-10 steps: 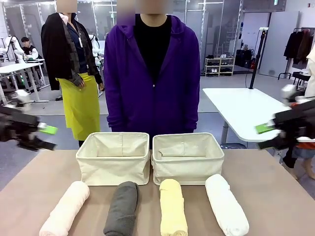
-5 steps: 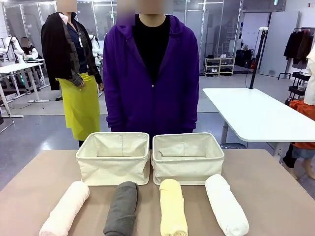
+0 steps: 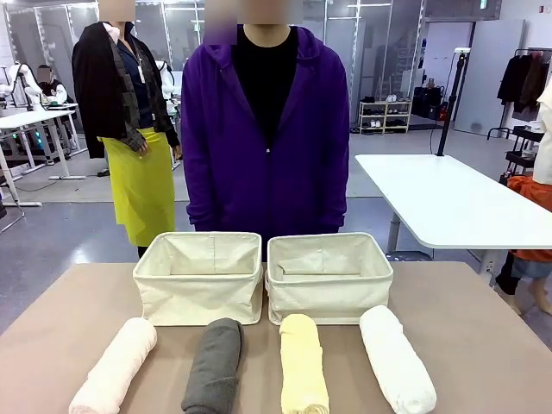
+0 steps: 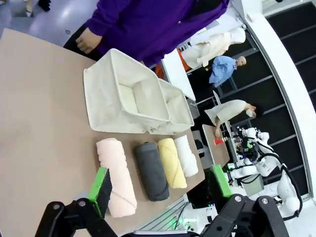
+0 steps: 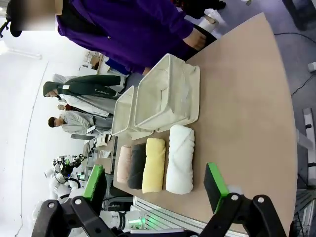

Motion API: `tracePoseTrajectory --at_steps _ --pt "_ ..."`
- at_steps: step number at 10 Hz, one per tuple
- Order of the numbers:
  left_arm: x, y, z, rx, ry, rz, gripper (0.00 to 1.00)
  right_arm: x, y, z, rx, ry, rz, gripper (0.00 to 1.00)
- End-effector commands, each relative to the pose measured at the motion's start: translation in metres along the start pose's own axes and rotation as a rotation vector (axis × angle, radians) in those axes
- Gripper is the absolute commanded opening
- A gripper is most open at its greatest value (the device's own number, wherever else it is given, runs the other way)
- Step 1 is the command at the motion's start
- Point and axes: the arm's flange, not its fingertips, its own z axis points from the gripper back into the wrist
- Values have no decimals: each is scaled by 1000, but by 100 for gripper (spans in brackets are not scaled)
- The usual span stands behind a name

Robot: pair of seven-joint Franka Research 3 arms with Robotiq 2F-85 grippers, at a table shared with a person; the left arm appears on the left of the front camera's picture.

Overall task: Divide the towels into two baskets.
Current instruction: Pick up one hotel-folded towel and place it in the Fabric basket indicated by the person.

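Note:
Two cream canvas baskets stand side by side at the table's middle, the left basket and the right basket, both with nothing inside. In front of them lie four rolled towels: pale pink, dark grey, pale yellow and white. My left gripper hovers open high above the table's left side, looking down on the pink towel and baskets. Over the right side my right gripper is open too, short of the white towel.
A person in a purple hoodie stands just behind the baskets, hands near the table's far edge. Bare tabletop stretches to either side of the towels. Another white table stands at the back right.
Both grippers, seen at the picture's left and right edges a second ago, have drawn back out of the front view. Towels and baskets have not moved.

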Motion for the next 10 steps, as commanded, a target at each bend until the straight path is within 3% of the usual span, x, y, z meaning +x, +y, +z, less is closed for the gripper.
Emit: tracePoseTrajectory --at_steps 1,2,10 --pt "4 -11 -1 48 7 -2 100 -2 13 -2 -22 14 4 100" --pt "0 0 0 0 0 0 100 0 0 0 0 0 0 100" --pt "0 0 0 0 0 0 100 0 0 0 0 0 0 100"
